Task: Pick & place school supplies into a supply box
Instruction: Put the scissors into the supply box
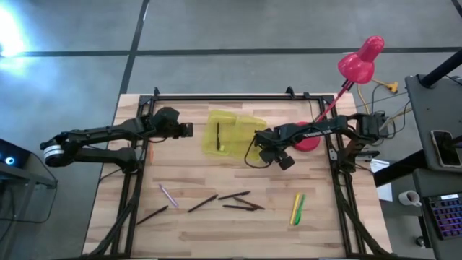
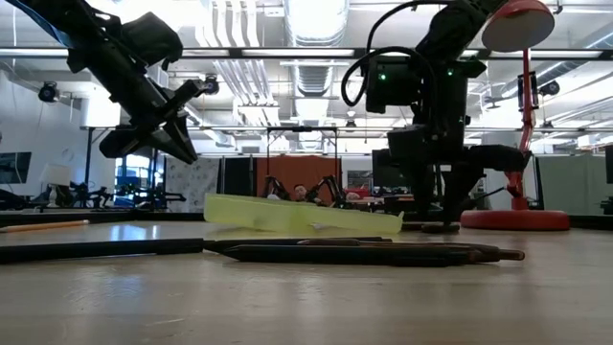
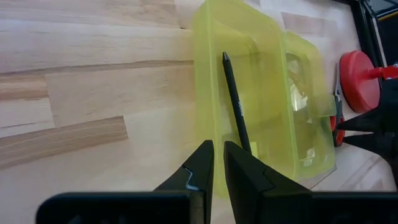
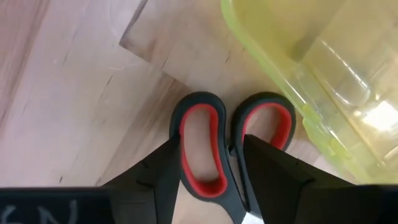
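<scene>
The scissors (image 4: 233, 146) lie on the table (image 1: 216, 217) just beside the box (image 1: 231, 133). The right gripper (image 4: 208, 162) fingers straddle one handle loop, partly open, not clamped. Scissors are stiff and light; grip that loop. The left gripper (image 3: 217, 165) hovers nearly closed, empty.

Left arm stretched in from worktop's left edge, left gripper (image 1: 189, 130) raised off the surface, jaws nearly closed with a thin gap, nothing between them. Right arm reaches in from the right edge, elbow bent, right gripper (image 1: 283, 160) pointed down low over worktop, jaws parted.
</scene>
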Robot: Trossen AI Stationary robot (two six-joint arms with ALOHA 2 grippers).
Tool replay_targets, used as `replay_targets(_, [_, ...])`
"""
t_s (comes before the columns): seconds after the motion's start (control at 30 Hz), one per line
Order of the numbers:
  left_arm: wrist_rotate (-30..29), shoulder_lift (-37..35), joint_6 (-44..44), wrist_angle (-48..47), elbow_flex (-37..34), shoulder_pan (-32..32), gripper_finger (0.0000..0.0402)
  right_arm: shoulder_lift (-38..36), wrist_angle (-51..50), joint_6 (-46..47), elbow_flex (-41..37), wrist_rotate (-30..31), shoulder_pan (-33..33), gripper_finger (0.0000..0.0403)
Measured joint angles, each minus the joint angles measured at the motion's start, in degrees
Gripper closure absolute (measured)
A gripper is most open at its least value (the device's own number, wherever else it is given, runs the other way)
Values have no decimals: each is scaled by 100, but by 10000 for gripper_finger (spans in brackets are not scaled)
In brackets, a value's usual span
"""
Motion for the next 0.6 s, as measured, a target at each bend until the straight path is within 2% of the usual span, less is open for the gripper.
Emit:
replay_targets(0.23, [0,0,-9,1,0,0,379,-46,-206,-7,150,-8,-10,227])
replay_targets(0.6, [0,0,-4,2,0,-2,379,-37,452,-50,-230,-74,-187,231])
